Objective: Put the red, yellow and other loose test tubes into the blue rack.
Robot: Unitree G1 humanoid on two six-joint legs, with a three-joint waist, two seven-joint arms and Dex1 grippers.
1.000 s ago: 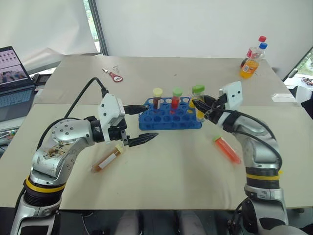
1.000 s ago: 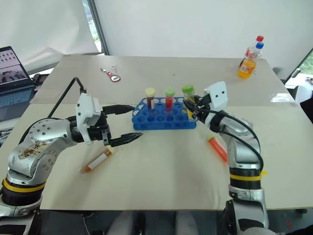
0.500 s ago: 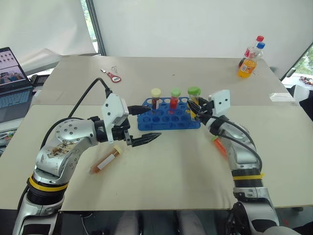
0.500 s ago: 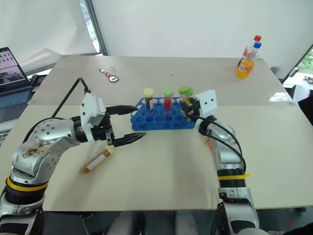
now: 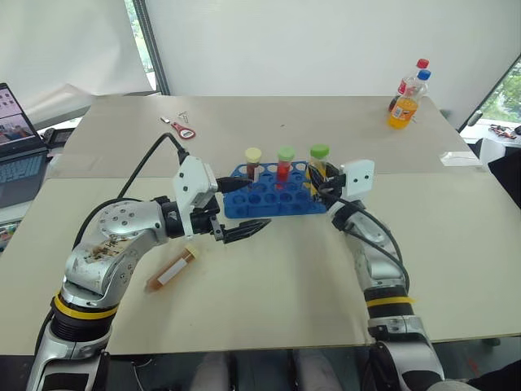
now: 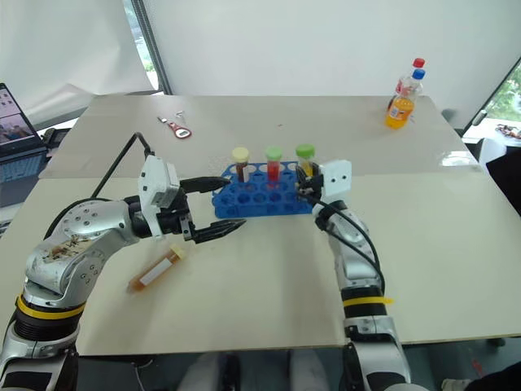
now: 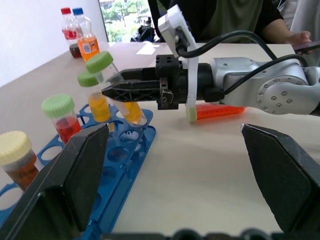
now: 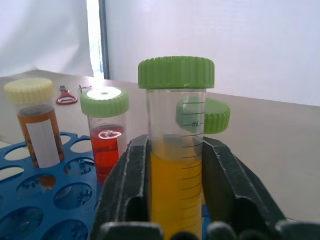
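Silver arms with yellow bands, white wrist boxes, black cables and black two-fingered grippers, left [image 5: 240, 210] and right [image 5: 320, 181].

The rack [image 5: 275, 195] sits mid-tabletop [image 5: 269, 301] with three tubes [image 5: 284, 163] standing along its back row. One loose tube [image 5: 172, 269] lies near left of it; bottles [image 5: 404, 102] stand far back right.

The blue rack [image 5: 273, 198] lies flat on the table. Three capped tubes stand upright in its far row: brown liquid with cream cap [image 5: 253, 162], red liquid with green cap [image 5: 284, 162], yellow liquid with green cap [image 5: 318, 160]. A brown cream-capped tube [image 5: 172, 270] lies loose nearby. An orange-red tube [image 7: 220, 110] lies on its side.
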